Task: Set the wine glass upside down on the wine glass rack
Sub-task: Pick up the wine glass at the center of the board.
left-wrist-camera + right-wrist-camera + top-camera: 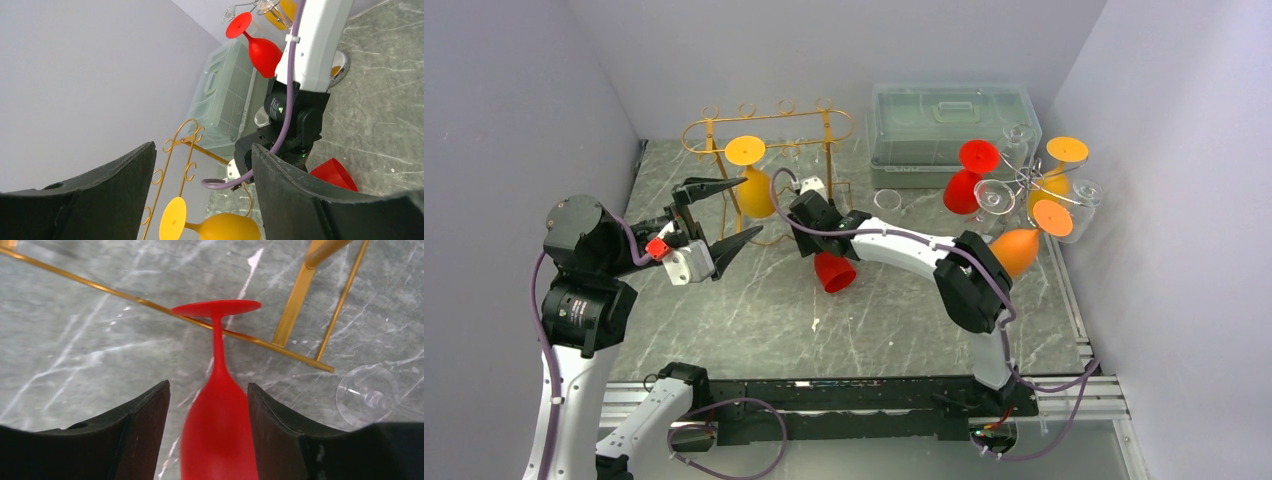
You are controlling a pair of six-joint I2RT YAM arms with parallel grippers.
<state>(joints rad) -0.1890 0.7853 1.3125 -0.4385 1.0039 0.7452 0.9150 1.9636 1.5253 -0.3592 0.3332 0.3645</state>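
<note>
Left end effector [750, 208] is parked at near left above the surface [754, 320], jaws wide apart, nothing between them. Just right of it, the right end effector [207, 385] is set around the bowl of the red wine glass [220, 440]. Its jaws are part-way apart, one finger is touching the bowl and a sliver of gap is seen at the other, so a firm clamp cannot be confirmed. The glass is tilted, with stem and foot pointed far and the foot seen over the base rail of the gold rack [774, 118]; it is not hung yet. One yellow glass [754, 190] is hung foot-up on the rack's left side. Further back a clear lidded box [949, 125] is seen, and at far right a silver rack of glasses hung foot-up. Handling, as judged: light, rigid, smooth and slippery; the thin stem is the weak point, so side load is to be avoided. Hold is best taken on the bowl or low on the stem, with the foot left clear to be slid into the top rail.
</note>
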